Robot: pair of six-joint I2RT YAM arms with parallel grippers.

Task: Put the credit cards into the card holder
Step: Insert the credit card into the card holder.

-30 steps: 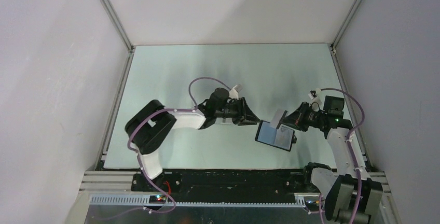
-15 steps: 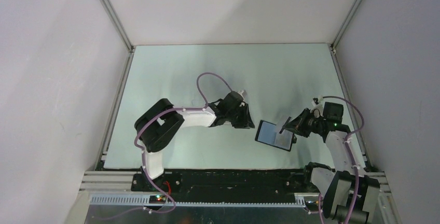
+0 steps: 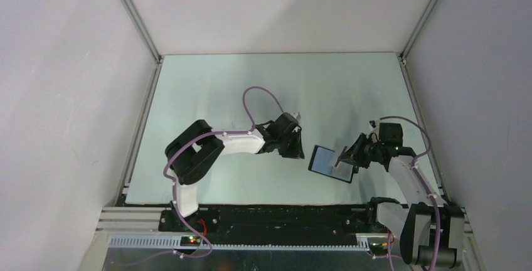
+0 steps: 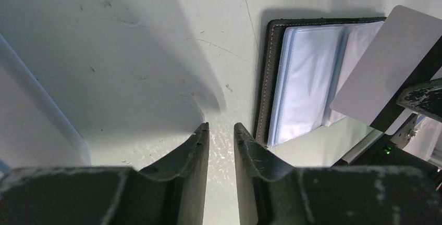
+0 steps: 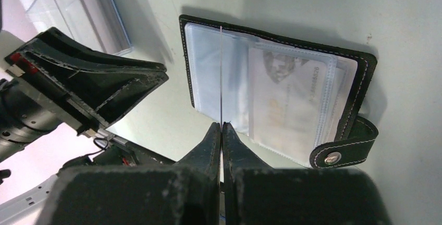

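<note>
The card holder (image 3: pixel 325 161) lies open on the table, black with pale clear pockets (image 5: pixel 206 63). One credit card (image 5: pixel 292 105) sits inside its right pocket. My right gripper (image 5: pixel 222 126) is shut on another pale credit card (image 4: pixel 385 69), which shows edge-on (image 5: pixel 221 74) and stands above the holder's left pocket. I cannot tell whether it touches. In the top view the right gripper (image 3: pixel 350 157) hovers over the holder's right half. My left gripper (image 4: pixel 221 127) is open to a narrow slit, empty, low over the table just left of the holder's edge (image 4: pixel 263 79).
A clear plastic box (image 5: pixel 83 11) stands on the table behind the left gripper (image 3: pixel 300 152). The holder's snap tab (image 5: pixel 339 152) lies open on its right side. White walls close in the table on three sides.
My left gripper moved right toward the holder's left edge and narrowed slightly. My right gripper brought the card down over the open holder.
</note>
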